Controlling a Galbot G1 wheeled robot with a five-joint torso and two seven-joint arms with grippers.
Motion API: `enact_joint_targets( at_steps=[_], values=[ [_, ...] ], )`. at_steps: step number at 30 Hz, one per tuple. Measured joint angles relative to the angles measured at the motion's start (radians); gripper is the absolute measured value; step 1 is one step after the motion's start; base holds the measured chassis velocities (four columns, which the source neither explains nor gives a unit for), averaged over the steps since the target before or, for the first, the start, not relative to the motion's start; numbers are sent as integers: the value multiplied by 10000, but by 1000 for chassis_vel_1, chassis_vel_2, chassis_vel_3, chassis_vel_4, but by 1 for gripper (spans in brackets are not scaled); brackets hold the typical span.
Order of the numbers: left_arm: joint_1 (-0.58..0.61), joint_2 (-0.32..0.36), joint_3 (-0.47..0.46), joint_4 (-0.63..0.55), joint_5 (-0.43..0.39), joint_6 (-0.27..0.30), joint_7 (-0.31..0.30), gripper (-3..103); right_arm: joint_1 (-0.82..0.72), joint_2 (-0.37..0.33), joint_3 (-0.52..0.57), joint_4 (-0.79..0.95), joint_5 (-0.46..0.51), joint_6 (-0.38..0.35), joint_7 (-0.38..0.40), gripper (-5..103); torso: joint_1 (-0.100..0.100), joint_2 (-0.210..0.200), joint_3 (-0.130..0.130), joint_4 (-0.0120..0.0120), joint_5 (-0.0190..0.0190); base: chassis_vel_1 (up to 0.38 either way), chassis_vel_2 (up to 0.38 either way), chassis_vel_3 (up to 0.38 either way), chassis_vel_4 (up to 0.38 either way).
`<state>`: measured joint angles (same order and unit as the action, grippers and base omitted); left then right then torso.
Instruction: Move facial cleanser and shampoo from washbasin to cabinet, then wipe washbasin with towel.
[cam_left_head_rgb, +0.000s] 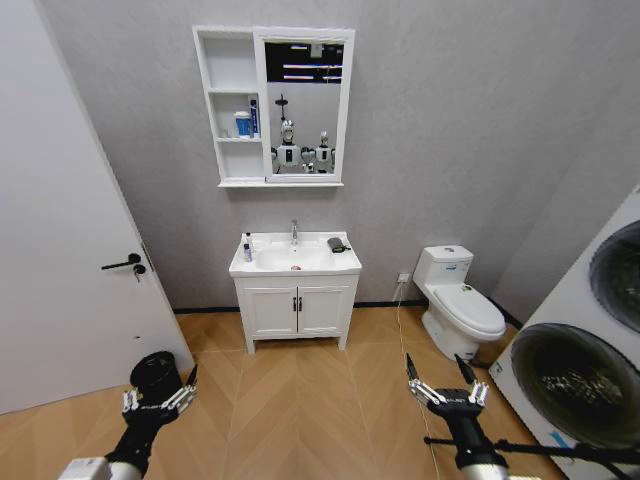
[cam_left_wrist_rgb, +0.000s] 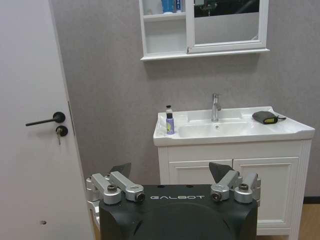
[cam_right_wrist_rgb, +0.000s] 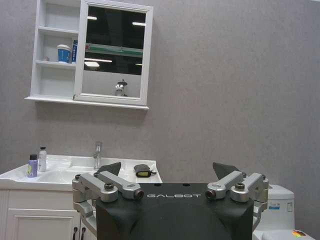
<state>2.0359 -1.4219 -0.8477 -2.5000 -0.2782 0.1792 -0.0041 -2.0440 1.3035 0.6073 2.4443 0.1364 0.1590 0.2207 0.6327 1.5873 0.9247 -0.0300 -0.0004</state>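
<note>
Bottles stand upright on the washbasin (cam_left_head_rgb: 262, 268): in the right wrist view a purple bottle (cam_right_wrist_rgb: 32, 166) and a white bottle (cam_right_wrist_rgb: 42, 159) sit side by side on the surface at the basin's left rear corner, long axes vertical, caps up. The towel (cam_left_head_rgb: 337, 244) lies flat on the right rear of the same surface, beside the chrome tap (cam_left_head_rgb: 294, 232), its longer side running roughly along the back wall. The cabinet (cam_left_head_rgb: 229, 108) hangs on the wall above, three open niches stacked on its left and a mirror panel on its right; blue and white containers (cam_left_head_rgb: 245, 122) stand in the middle niche. All of these things are well apart from both arms. The left gripper (cam_left_head_rgb: 158, 398) hangs low over the floor near a black bin (cam_left_head_rgb: 156, 374), its fingers (cam_left_wrist_rgb: 121, 170) spread open and holding nothing. The right gripper (cam_left_head_rgb: 446, 388) hangs low toward the toilet (cam_left_head_rgb: 458, 301), its fingers (cam_right_wrist_rgb: 107, 169) likewise spread and empty. Herringbone wood floor (cam_left_head_rgb: 300, 400), grey walls, a white door (cam_left_head_rgb: 60, 250) at left, and washing machines (cam_left_head_rgb: 580, 350) at right frame the room.
</note>
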Motion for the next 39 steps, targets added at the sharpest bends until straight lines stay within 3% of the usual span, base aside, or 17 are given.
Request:
enact_joint_targets(
  at_steps=[5, 18, 39],
  values=[
    [-187, 77, -134, 0, -342, 12, -41, 89, -129, 59, -23, -31, 34, -19, -2, 100, -2, 0, 0, -4, -2, 0, 0, 0, 0],
    [-151, -131, 7, 0, -217, 43, -41, 89, 100, 195, -206, -171, 68, 4, -2, 100, -3, 1, 0, -3, -2, -125, 125, 131, -127],
    [-315, -123, 162, 0, -91, 28, -25, 89, 203, 266, -191, -246, 85, 95, -98, 100, 5, -3, 2, 0, 3, -318, 308, 323, -318]
  ],
)
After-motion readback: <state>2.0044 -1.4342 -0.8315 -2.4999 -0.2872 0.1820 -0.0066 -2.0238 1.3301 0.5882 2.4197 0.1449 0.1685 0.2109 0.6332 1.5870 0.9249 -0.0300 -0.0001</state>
